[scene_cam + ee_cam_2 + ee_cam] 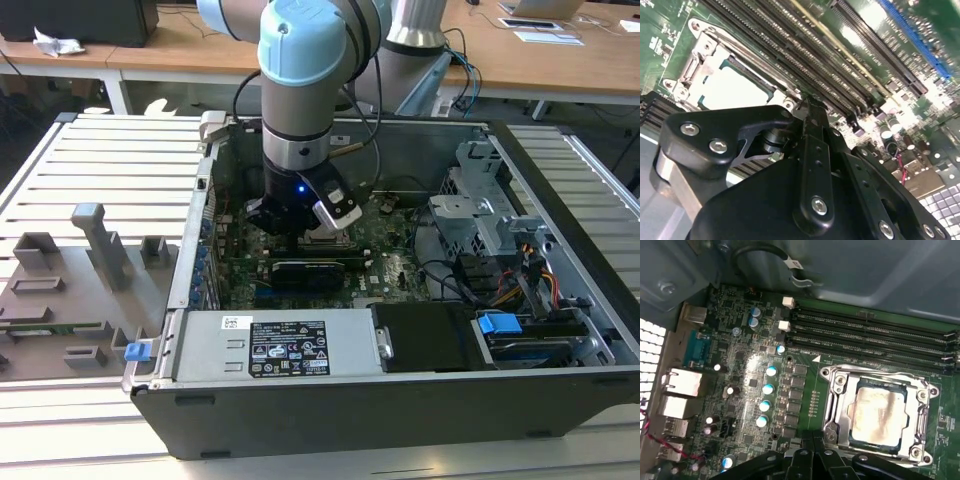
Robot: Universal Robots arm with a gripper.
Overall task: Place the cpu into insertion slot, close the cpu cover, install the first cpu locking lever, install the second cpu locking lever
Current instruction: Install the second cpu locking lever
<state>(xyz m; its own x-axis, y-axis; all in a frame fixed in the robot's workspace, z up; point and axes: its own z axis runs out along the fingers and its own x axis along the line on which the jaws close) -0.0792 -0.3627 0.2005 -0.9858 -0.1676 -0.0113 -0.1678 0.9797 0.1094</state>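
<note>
The cpu (pixel 875 411), a square chip with a silver-grey top, lies flat in the insertion slot (pixel 852 437) on the green motherboard. The cpu cover (pixel 834 400), a metal frame with a square window, lies down around the chip's edges. In the second wrist view the cpu (pixel 732 91) shows just beyond the fingertips. My gripper (pixel 810 439) is shut with nothing between its fingers, its tips close beside one corner of the socket frame. In the exterior view the gripper (pixel 300 228) hangs low inside the open computer case. I cannot make out the locking levers clearly.
Long black memory slots (pixel 870 335) run beside the socket. Capacitors (pixel 766 390) and rear ports (pixel 682 382) stand on the other side. In the exterior view a power supply (pixel 270 345), a drive cage (pixel 480 215) and cables crowd the case.
</note>
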